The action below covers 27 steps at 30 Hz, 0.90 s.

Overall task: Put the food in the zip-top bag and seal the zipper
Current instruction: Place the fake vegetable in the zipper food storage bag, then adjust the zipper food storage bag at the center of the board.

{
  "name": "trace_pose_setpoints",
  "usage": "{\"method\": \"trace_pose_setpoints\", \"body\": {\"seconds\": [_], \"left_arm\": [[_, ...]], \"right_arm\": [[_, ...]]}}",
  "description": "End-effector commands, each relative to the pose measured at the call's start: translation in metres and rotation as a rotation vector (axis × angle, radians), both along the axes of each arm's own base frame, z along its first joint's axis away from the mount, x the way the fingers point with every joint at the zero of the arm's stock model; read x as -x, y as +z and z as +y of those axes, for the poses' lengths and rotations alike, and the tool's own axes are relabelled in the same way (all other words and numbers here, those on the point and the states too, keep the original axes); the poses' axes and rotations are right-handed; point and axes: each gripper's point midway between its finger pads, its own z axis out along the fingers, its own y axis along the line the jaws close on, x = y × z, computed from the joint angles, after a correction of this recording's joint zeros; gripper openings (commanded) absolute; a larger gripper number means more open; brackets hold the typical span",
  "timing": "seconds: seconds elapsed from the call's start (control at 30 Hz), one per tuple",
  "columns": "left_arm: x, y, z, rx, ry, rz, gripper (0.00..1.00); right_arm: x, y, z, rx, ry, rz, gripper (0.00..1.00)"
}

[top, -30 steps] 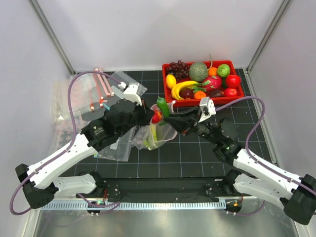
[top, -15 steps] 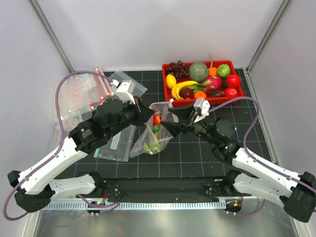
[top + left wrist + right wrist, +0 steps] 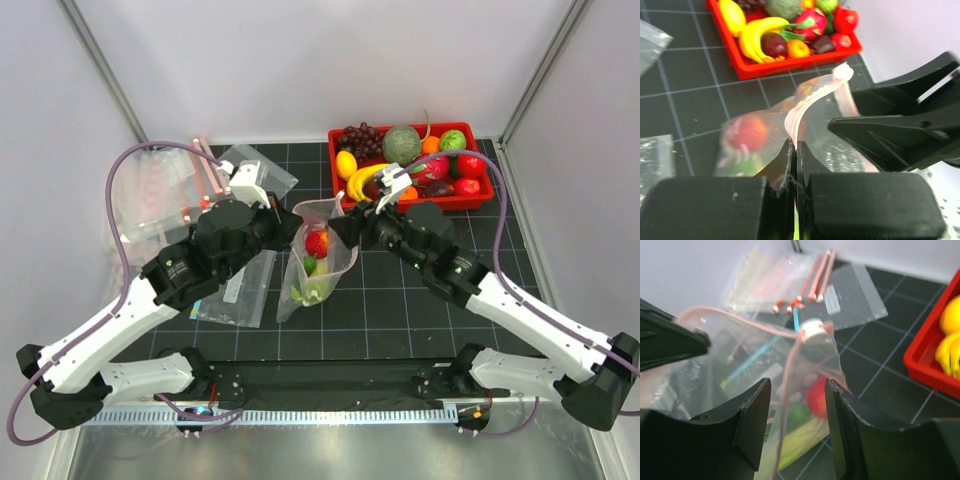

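Note:
The clear zip-top bag (image 3: 322, 268) hangs upright mid-table, holding a red apple (image 3: 316, 242), a dark green vegetable (image 3: 310, 265) and the pale-green celery (image 3: 300, 293). My left gripper (image 3: 297, 229) is shut on the pinkish zipper strip (image 3: 802, 107) at the bag's left edge; its jaws (image 3: 794, 146) are pressed together on it. My right gripper (image 3: 339, 224) is open at the bag's right side. In the right wrist view its jaws (image 3: 797, 390) stand apart with the zipper strip (image 3: 785, 400), apple (image 3: 817, 396) and celery (image 3: 797, 437) showing between them. A yellow lemon (image 3: 346, 164) lies in the tray.
The red tray (image 3: 445, 204) at the back right holds a banana (image 3: 365, 178), grapes (image 3: 362, 137) and other toy fruit. Spare clear bags (image 3: 160, 195) lie at the back left, and another bag (image 3: 235, 290) lies flat under my left arm.
The dark green vegetable left my right gripper and dropped into the bag. The right gripper, now empty, moved back toward the tray. The left gripper drew the bag's mouth up and back.

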Motion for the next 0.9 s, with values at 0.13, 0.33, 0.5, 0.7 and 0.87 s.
{"method": "trace_pose_setpoints", "body": {"seconds": [0.13,0.33,0.5,0.7,0.87], "left_arm": [[-0.015,0.021,0.025,-0.003,0.133,-0.091,0.01],[-0.016,0.013,0.008,0.017,0.087,-0.067,0.01],[-0.016,-0.010,-0.040,0.005,-0.066,0.023,0.00],[-0.022,0.004,-0.001,-0.027,0.079,-0.036,0.00],[-0.019,0.027,0.074,-0.025,0.336,-0.133,0.00]], "right_arm": [[0.007,-0.032,0.005,0.075,-0.027,0.245,0.33],[0.011,0.005,-0.032,0.105,-0.143,0.200,0.01],[0.009,0.065,-0.065,0.056,-0.262,0.087,0.01],[0.000,0.050,-0.008,0.108,-0.124,0.145,0.01],[-0.012,0.029,0.030,0.102,-0.040,0.151,0.01]]}}
